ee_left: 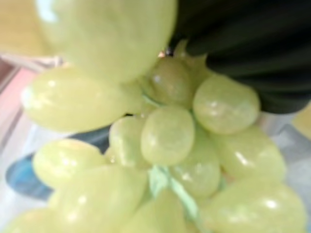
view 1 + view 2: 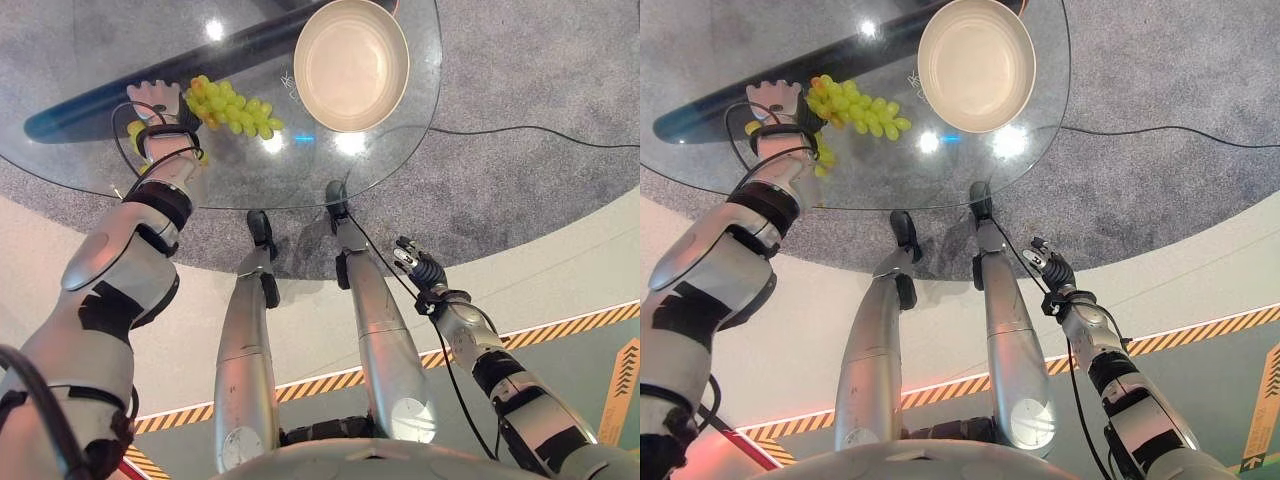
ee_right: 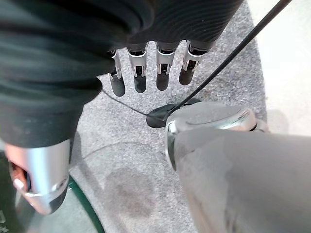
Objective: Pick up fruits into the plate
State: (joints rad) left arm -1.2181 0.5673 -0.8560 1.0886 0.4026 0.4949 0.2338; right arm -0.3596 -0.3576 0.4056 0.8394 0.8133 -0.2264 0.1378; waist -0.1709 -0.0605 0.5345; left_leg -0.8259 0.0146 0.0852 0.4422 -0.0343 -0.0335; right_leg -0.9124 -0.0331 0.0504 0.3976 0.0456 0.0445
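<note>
I look down at the glass table (image 2: 90, 150) and the job is only just begun. The plate (image 2: 351, 64) sits at about one o'clock on the table and nothing lies in it yet. The bunch of green grapes (image 2: 232, 108) is near eleven o'clock, a little way from the plate, at about its eight o'clock, with bare glass between them. My left robot hand (image 2: 155, 98) is right at the stem end of the bunch, touching it, and more of the green grapes peek out just beside the wrist. In the left wrist view the grapes press up close against the dark cover, but I cannot tell if the fingers are curled round them or not. I also cannot tell if the bunch is off the glass. My right robot hand (image 2: 1049, 264) hangs low at about five o'clock, well apart from the table, with its fingers (image 3: 140, 77) straight and relaxed and nothing in it. So I think what is left is nearly all of it: get a good hold on the grapes, carry them over to the plate, and put them down.
</note>
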